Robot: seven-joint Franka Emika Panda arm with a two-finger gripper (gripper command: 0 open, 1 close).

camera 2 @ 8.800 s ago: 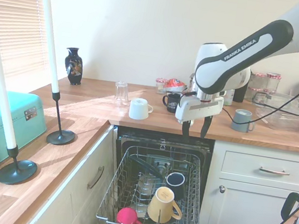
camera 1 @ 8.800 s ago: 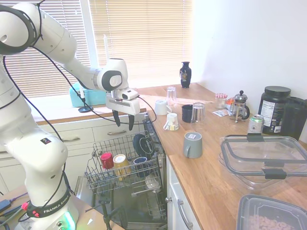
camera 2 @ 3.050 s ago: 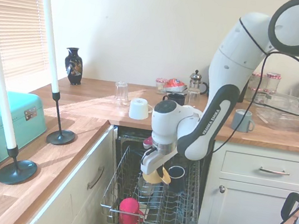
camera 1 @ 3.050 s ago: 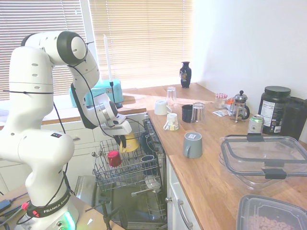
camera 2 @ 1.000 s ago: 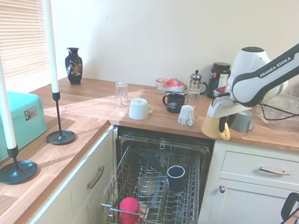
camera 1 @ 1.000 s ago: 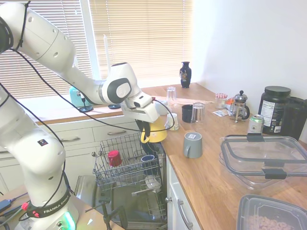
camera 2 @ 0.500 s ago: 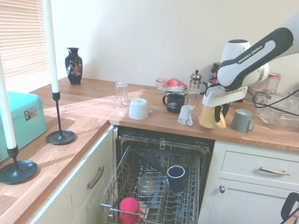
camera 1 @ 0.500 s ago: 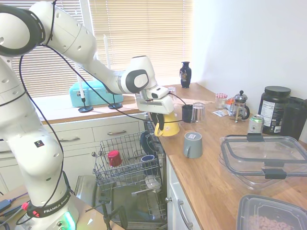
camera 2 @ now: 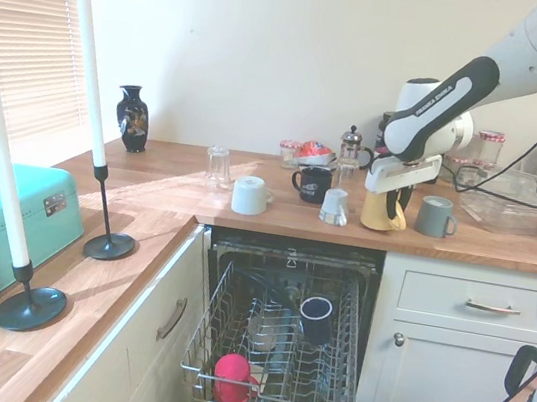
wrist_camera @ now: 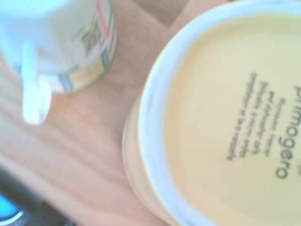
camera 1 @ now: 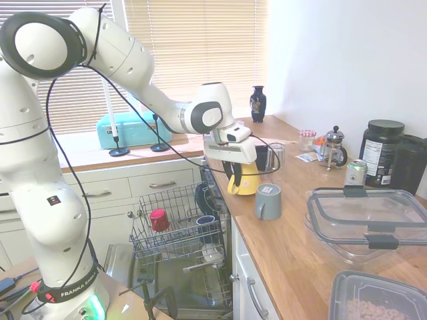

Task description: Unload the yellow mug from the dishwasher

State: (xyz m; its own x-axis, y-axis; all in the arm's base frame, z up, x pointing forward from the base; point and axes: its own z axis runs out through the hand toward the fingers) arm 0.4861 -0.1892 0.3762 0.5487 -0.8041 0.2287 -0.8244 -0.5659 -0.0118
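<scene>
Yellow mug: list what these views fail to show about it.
- Inside of the yellow mug: hidden by its own body in both exterior views.
- Jaws: hidden by the gripper housing.
- Its outline in the wrist view: cut off by the frame, blurred.

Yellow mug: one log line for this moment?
phase: placing | yellow mug: upside down, on worktop | gripper: on mug | dishwasher: open
</scene>
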